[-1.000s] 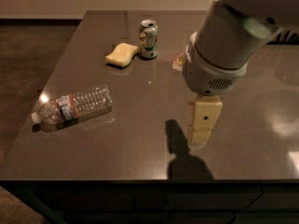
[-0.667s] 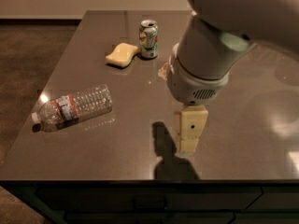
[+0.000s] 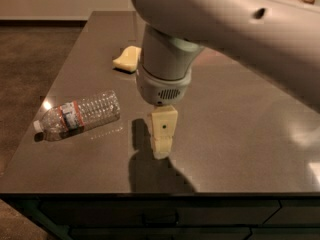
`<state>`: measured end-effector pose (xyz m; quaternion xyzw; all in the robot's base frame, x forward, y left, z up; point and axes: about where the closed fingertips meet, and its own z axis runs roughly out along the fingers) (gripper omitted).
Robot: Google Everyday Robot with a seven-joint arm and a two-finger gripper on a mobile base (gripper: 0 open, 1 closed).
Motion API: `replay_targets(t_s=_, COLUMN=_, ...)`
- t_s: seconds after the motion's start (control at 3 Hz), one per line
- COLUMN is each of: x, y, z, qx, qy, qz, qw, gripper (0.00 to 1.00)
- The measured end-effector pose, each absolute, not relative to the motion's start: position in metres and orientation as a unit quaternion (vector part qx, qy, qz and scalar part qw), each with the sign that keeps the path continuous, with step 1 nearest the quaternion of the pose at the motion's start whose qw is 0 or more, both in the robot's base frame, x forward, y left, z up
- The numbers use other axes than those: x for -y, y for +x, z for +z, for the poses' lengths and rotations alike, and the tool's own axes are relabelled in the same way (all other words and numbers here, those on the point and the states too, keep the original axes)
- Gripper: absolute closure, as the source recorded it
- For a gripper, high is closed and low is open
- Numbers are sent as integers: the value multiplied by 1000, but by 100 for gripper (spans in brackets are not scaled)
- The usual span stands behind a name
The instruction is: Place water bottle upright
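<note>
Hovered gripper [image 3: 161, 151] over table [image 3: 240, 134], state untellable, right of toppled water bottle [image 3: 80, 115].
Judged light, crushable; best gripped mid-ribs.

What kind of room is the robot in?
Probably a kitchen or break room: a long dark countertop with cabinet fronts below, a yellow sponge, and a water bottle lying on it. The gripper hangs over the countertop near the bottle.

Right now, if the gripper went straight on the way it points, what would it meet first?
Probably bare table: the gripper points down near the front edge, and the water bottle lies on its side apart from it, out of that line.
</note>
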<state>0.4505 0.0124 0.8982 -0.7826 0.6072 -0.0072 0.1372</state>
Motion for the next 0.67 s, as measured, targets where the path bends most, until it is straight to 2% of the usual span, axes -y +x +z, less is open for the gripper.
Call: replay_targets(t_s=0.67, x=-72, y=499, z=877, qx=-588, qy=-799, qz=0, qw=124, gripper=0)
